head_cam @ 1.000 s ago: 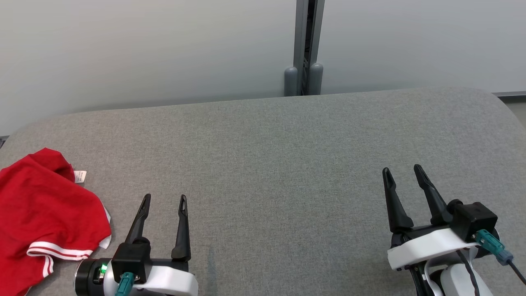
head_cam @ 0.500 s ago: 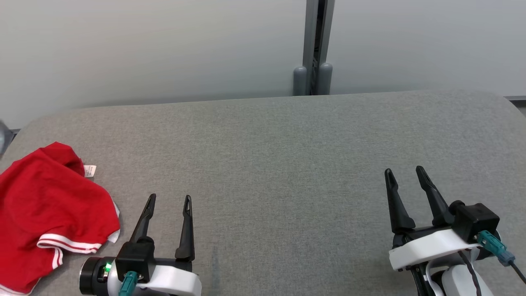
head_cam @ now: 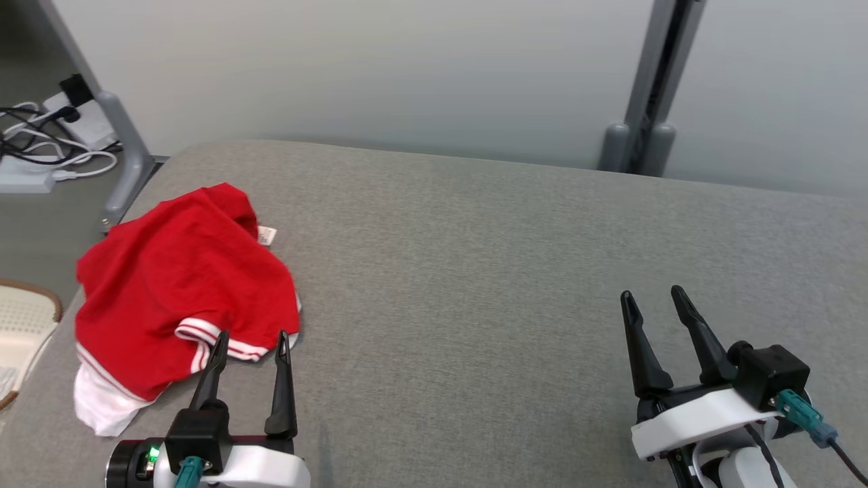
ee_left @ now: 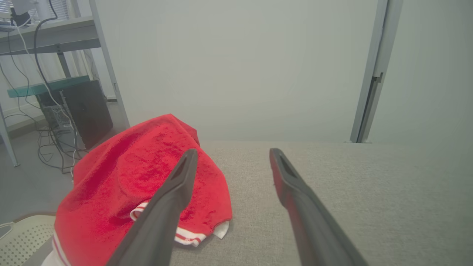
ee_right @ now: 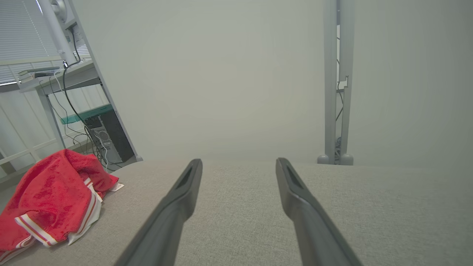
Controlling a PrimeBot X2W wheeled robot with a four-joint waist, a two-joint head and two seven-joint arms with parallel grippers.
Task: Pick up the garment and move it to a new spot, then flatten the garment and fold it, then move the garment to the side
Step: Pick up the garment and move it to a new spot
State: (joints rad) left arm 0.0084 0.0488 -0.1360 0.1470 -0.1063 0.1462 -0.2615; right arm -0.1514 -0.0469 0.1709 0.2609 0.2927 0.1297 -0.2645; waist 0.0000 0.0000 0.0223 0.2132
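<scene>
**Left claw** (head_cam: 251, 337): released, fingers spread, at the near left of the surface (head_cam: 475, 271). Its tips stand at the near edge of the garment (head_cam: 183, 271), the left tip over the striped cuff (head_cam: 193, 334). Contact cannot be confirmed.

**Right claw** (head_cam: 651, 293): released, grasping nothing, at the near right, well apart from the garment.

**Garment:** red, crumpled, lying at the left end of the surface. Its long axis runs diagonally, from a white hem (head_cam: 102, 415) at the near left to a red peak farther back and to the right, where a small label (head_cam: 266, 235) lies. The cuff faces the left claw.

**Edges and room:** the garment's left side reaches the surface's left edge, and a cream basket (head_cam: 20, 318) sits beyond and below it. Broad grey surface extends between the garment and the right claw, and on to the far edge. Beyond stand a pale wall (head_cam: 407, 68) and a grey post (head_cam: 651, 102), with cables (head_cam: 34, 135) on the floor at far left.
</scene>
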